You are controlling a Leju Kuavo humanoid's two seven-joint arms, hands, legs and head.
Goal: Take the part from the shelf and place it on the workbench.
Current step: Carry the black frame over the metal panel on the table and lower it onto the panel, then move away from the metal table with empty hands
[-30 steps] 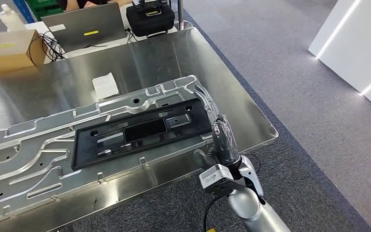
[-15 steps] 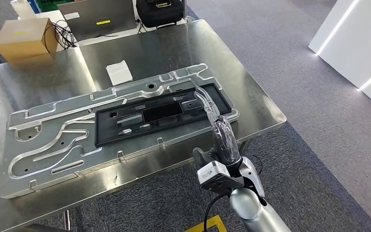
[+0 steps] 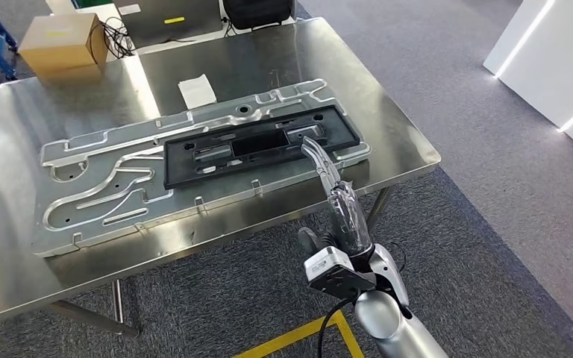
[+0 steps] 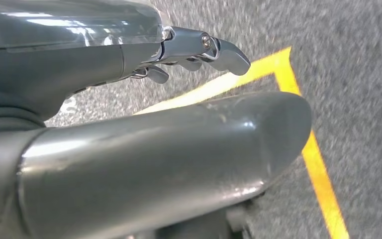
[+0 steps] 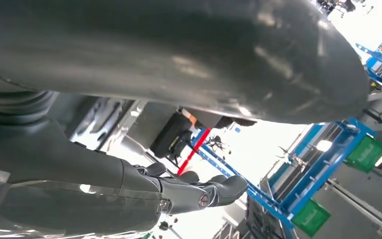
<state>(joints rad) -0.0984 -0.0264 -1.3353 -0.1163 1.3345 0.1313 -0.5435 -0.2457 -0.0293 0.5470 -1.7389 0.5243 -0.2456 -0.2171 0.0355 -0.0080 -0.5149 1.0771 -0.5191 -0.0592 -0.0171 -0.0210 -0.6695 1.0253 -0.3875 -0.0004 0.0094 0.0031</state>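
Brushed steel tabletop [image 3: 388, 112] in my head view, with the task's part on it: a long black plastic panel [image 3: 261, 144] lying flat on a larger silver machined plate [image 3: 97, 183]. The plate runs along the near half of the tabletop; the panel sits toward its right end, near the tabletop's right front corner. A small white pad [image 3: 197, 91] lies behind the plate, apart from it. A cardboard box [image 3: 63, 42] sits at the far left corner, cables beside it.

My right hand [image 3: 327, 168] reaches from below over the tabletop's near edge, fingers extended and apart, tips over the panel's right end. I cannot tell whether they touch it. It holds nothing. In the right wrist view the fingers [image 5: 214, 189] lie straight out, nothing between them and the thumb.

My left hand [image 4: 199, 47] hangs over grey carpet [image 4: 358, 74] crossed by yellow floor tape [image 4: 318, 164]; fingers loosely extended, nothing in them.

White wall panels [image 3: 552, 60] stand on the floor off to the right.
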